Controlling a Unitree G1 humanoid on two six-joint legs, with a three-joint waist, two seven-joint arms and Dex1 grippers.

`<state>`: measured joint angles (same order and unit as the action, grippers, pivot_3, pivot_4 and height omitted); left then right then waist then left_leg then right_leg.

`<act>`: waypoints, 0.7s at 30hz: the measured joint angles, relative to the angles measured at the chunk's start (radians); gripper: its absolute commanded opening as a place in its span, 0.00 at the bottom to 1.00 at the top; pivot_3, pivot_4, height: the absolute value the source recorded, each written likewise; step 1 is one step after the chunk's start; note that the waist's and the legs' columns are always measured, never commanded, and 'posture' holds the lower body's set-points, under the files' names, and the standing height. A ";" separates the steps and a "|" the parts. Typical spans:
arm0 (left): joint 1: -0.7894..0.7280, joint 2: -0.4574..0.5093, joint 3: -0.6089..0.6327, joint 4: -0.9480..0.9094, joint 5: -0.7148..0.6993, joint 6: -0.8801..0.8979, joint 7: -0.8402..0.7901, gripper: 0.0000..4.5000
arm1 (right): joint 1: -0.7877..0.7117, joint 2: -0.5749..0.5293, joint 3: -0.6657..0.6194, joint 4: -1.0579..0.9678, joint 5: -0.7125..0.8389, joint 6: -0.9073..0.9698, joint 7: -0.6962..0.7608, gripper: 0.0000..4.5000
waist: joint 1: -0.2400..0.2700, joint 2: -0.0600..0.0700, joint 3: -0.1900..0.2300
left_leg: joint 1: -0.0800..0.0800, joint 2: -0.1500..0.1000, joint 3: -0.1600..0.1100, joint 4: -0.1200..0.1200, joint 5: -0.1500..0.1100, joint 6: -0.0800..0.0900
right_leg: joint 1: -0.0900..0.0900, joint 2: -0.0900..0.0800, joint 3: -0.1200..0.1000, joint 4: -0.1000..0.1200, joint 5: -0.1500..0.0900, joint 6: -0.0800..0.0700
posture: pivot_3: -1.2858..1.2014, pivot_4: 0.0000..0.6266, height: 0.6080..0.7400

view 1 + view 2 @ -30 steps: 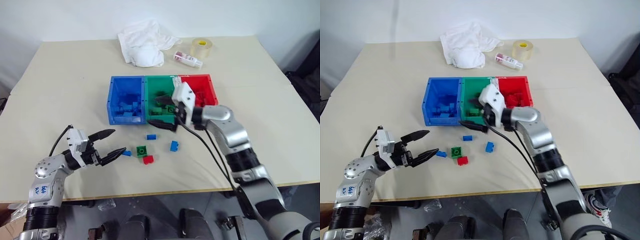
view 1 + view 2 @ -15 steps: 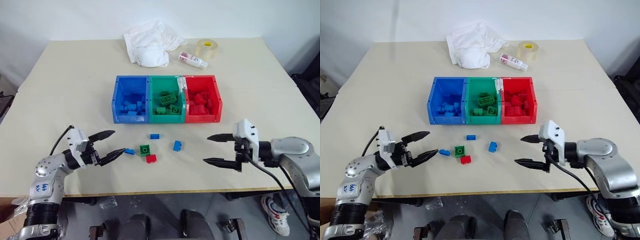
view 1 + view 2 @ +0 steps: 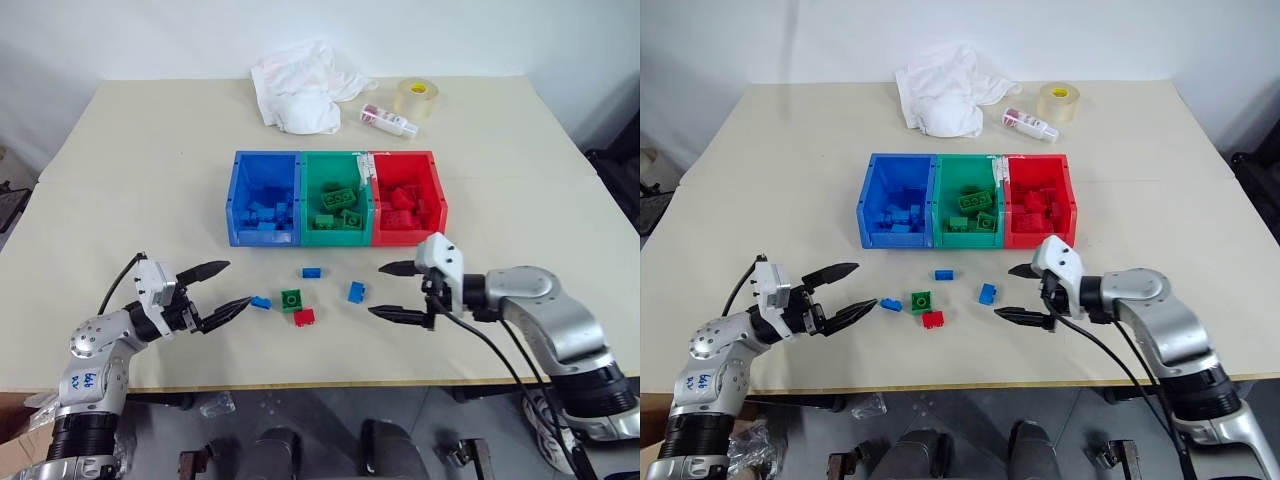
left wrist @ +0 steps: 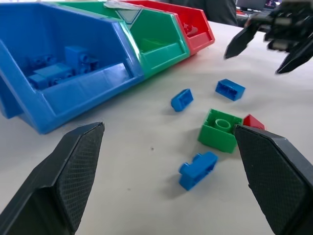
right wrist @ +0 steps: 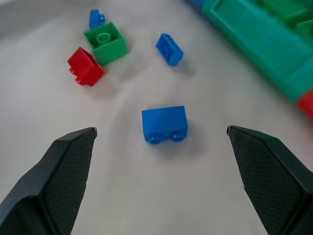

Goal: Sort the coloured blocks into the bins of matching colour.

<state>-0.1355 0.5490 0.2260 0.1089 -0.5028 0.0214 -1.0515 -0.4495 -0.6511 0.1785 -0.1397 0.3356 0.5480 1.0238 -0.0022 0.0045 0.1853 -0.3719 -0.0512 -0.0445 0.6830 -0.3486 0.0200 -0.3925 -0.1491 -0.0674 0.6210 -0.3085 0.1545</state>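
Three joined bins stand mid-table: blue (image 3: 262,238), green (image 3: 335,238) and red (image 3: 408,238), each holding bricks of its own colour. In front of them lie loose blocks: a blue one (image 3: 311,272), a small blue one (image 3: 260,302), a green squarish one (image 3: 291,299), a red one (image 3: 304,317) and another blue one (image 3: 355,292). My left gripper (image 3: 238,283) hovers open just left of the small blue block. On the other side my right gripper (image 3: 376,290) is open, close beside the rightmost blue block (image 5: 164,124), empty.
At the table's far side lie a crumpled white cloth (image 3: 300,85), a yellowish tape roll (image 3: 415,97) and a small bottle (image 3: 388,120). The table's front edge runs just below both grippers.
My right gripper left the green bin, swung out right and down, then came back left to the loose blocks, still open. The left gripper has stayed put. The camera has shifted slightly.
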 measured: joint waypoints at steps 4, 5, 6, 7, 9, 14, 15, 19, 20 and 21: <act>0.014 -0.001 0.002 -0.026 -0.001 0.001 0.017 1.00 | -0.039 0.058 0.057 0.069 -0.043 -0.026 -0.011 0.99 | 0.001 0.000 0.000 | 0.000 -0.001 -0.001 0.000 0.000 0.000 | 0.000 0.000 0.000 0.001 0.000 0.000 | 0.52 0.24 1.00; 0.023 -0.001 0.002 -0.032 -0.001 0.001 0.020 1.00 | -0.049 0.072 0.069 0.092 -0.059 -0.037 -0.014 0.95 | 0.000 0.000 0.000 | 0.000 -0.001 -0.001 0.000 0.000 0.000 | 0.000 0.000 0.000 0.001 0.000 0.000 | 0.52 0.24 1.00; 0.030 -0.003 0.002 -0.038 -0.001 0.001 0.023 1.00 | -0.054 0.079 0.078 0.108 -0.070 -0.046 -0.016 0.91 | -0.001 0.000 0.000 | 0.000 -0.001 -0.001 0.000 0.000 0.000 | 0.000 0.000 0.000 0.001 0.000 0.000 | 0.52 0.24 1.00; 0.036 -0.003 0.002 -0.046 -0.002 0.001 0.025 1.00 | -0.054 0.088 0.081 0.116 -0.077 -0.050 -0.018 0.86 | 0.000 0.000 0.000 | 0.000 0.000 -0.001 0.000 0.000 0.000 | 0.000 0.000 0.000 0.001 0.000 0.000 | 0.52 0.24 1.00; 0.044 -0.004 0.002 -0.061 -0.002 0.001 0.026 1.00 | -0.055 0.100 0.084 0.120 -0.082 -0.058 -0.020 0.71 | -0.001 0.000 0.000 | 0.000 0.000 -0.001 0.000 0.000 0.000 | 0.000 0.000 0.000 0.001 0.000 0.000 | 0.52 0.24 1.00; 0.068 -0.004 0.002 -0.066 -0.004 0.001 0.031 1.00 | -0.054 0.103 0.087 0.106 -0.089 -0.063 -0.014 0.32 | -0.001 0.000 0.000 | 0.000 0.000 -0.001 0.000 0.000 0.000 | 0.000 0.000 0.000 0.001 0.000 0.000 | 0.52 0.24 1.00; 0.068 -0.004 0.002 -0.066 -0.005 0.001 0.031 1.00 | -0.054 0.103 0.087 0.099 -0.089 -0.063 -0.014 0.32 | 0.000 0.000 0.000 | 0.000 0.000 -0.001 0.000 0.000 0.000 | 0.000 0.000 0.000 0.001 0.000 0.000 | 0.52 0.24 1.00; 0.068 -0.003 0.007 -0.065 -0.006 0.000 0.027 1.00 | -0.071 0.104 0.077 0.068 -0.082 -0.058 -0.014 0.32 | -0.001 0.000 0.000 | 0.000 0.000 -0.001 0.000 0.000 0.000 | 0.000 0.000 0.000 0.000 0.000 0.000 | 0.52 0.24 1.00; 0.067 -0.003 0.008 -0.064 -0.006 0.000 0.025 1.00 | -0.094 0.111 0.072 0.067 -0.079 -0.055 -0.020 0.32 | -0.001 0.000 0.000 | 0.000 0.000 -0.001 0.000 0.000 0.000 | 0.000 0.000 0.000 0.001 0.000 0.000 | 0.52 0.24 1.00; 0.064 -0.003 0.009 -0.063 -0.006 0.000 0.023 1.00 | -0.121 0.123 0.063 0.067 -0.077 -0.050 -0.028 0.32 | -0.001 0.000 0.000 | 0.000 0.000 -0.001 0.000 0.000 0.000 | 0.000 0.000 0.000 0.000 0.000 0.000 | 0.52 0.24 1.00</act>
<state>-0.0714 0.5459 0.2346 0.0462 -0.5085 0.0211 -1.0283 -0.5701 -0.5285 0.2411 -0.0731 0.2583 0.4979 0.9957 -0.0036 0.0046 0.1853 -0.3718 -0.0514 -0.0452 0.6830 -0.3485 0.0199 -0.3927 -0.1489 -0.0676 0.6215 -0.3085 0.1544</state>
